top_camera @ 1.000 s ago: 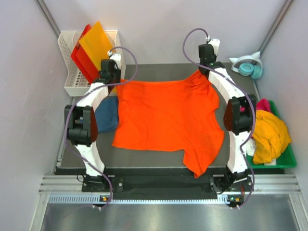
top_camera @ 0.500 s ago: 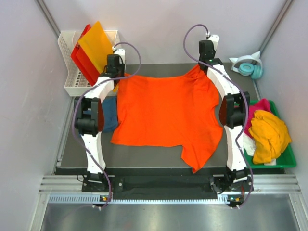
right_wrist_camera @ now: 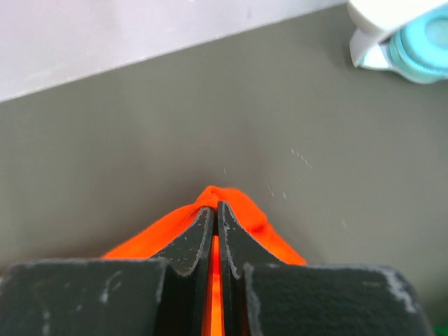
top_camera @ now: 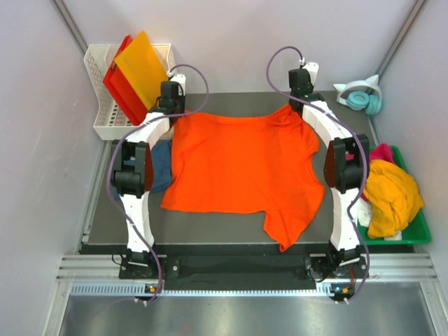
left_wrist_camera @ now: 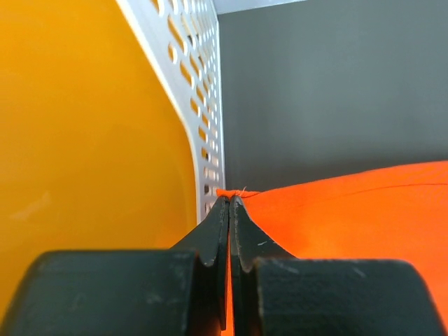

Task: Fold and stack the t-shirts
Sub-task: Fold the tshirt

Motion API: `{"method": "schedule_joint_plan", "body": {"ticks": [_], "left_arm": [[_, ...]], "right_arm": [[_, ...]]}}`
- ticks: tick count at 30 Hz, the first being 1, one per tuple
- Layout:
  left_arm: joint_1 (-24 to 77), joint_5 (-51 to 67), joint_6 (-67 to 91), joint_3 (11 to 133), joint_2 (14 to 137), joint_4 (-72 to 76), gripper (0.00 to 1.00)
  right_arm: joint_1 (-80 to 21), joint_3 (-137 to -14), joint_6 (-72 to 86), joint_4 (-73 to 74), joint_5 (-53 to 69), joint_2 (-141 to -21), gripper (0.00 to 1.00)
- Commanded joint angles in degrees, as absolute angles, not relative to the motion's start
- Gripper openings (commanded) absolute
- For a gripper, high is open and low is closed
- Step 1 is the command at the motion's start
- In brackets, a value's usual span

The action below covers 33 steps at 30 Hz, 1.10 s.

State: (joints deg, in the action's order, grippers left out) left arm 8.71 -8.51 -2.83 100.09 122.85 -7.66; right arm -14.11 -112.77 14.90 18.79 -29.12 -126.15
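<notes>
A large orange t-shirt lay spread across the middle of the dark desk, covering most of it. Its far edge ran almost straight between the two end effectors, close to the desk's far edge. The left end effector was clenched on the shirt's far left corner, right beside the perforated wall of a white basket. The right end effector was clenched on the far right corner, pinching the cloth into a small peak above bare desk.

The shirt's near edge left a strip of bare desk at the front left. At the front right, a flap of cloth reached to the desk's near edge. The left edge overlapped a teal shirt, which lay partly under the left arm.

The basket at the far left held upright orange and red sheets. A white and teal headset sat at the far right corner, apart from the cloth. Off the desk's right edge, a green bin held yellow, magenta and white shirts.
</notes>
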Motion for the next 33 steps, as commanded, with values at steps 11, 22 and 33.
{"method": "schedule_joint_plan", "body": {"ticks": [11,22,33], "left_arm": [[8.44,-9.76,-1.93,87.02,106.44,-9.23,0.0],[8.53,-9.23,-0.88,79.37,101.52,-11.51,0.0],[8.61,-9.58,-0.53,73.21,99.93,-11.34,0.0]], "right_arm": [[-16.35,-90.45,21.97,13.45,-32.34,-107.41,0.0],[-16.7,-81.14,24.96,15.2,-32.87,-102.31,0.0],[-16.61,-71.28,30.23,18.19,-33.75,-95.89,0.0]]}}
